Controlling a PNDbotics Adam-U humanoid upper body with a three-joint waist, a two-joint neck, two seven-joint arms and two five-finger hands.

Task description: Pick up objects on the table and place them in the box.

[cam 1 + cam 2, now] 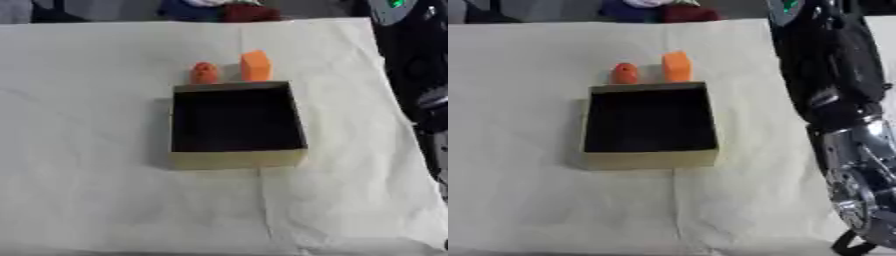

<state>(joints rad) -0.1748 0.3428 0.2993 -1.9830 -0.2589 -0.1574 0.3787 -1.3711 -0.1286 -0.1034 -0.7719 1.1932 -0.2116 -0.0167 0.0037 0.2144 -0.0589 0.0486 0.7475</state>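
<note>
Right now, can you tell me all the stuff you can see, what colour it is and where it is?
Box: one, tan outside, dark inside, middle of the table, open top, nothing visible inside.
Rounded object: one, orange-red, just behind the box's far-left corner.
Block: one, orange, upright behind the box, right of the rounded object.
Tablecloth: one, cream-white, creased, covering the table.
Cloth bundle: blue, white and red, beyond the far edge.
Right arm: black and silver, along the right side; hand not visible.

Covered by a pale cloth (105, 190), creased, with a fold line running toward the near edge. Beyond the cloth's far edge, a heap of dark blue, white and red fabric (219, 10), partly cut off at top
</note>
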